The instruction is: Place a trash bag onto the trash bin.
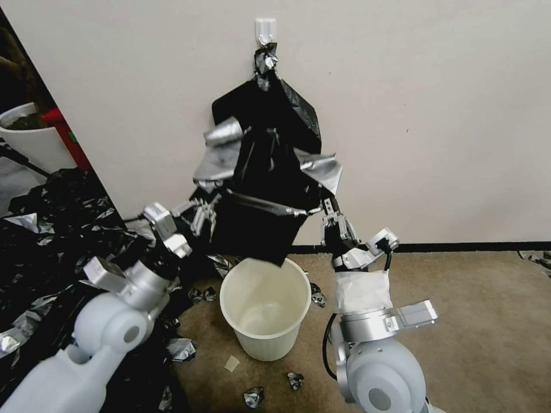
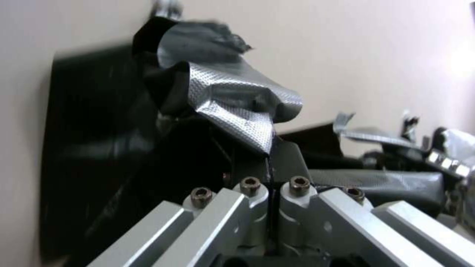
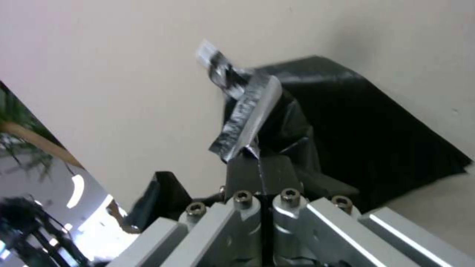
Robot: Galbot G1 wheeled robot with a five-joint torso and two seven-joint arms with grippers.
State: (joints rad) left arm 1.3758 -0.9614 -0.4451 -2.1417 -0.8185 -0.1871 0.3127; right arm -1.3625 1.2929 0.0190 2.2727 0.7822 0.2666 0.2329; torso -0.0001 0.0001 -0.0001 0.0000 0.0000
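Note:
The trash bag [image 1: 261,221], glossy black with silvery folds, hangs stretched between my two grippers in front of the wall. My left gripper [image 1: 208,205] is shut on its left top edge, and my right gripper [image 1: 329,207] is shut on its right top edge. The bag's lowest corner dangles just above the far rim of the trash bin [image 1: 267,338], which stands open and upright on the carpet between my arms. In the left wrist view the left gripper [image 2: 269,168] pinches a silvery flap of the bag [image 2: 232,96]. In the right wrist view the right gripper [image 3: 259,172] pinches another flap of the bag [image 3: 247,111].
Behind the bag a flat black sheaf [image 1: 298,109] hangs from a white hook [image 1: 266,28] on the wall. A wide heap of black bags [image 1: 51,241] covers the floor at left, beside a white pot [image 1: 31,143]. Small scraps [image 1: 252,396] lie on the carpet around the bin.

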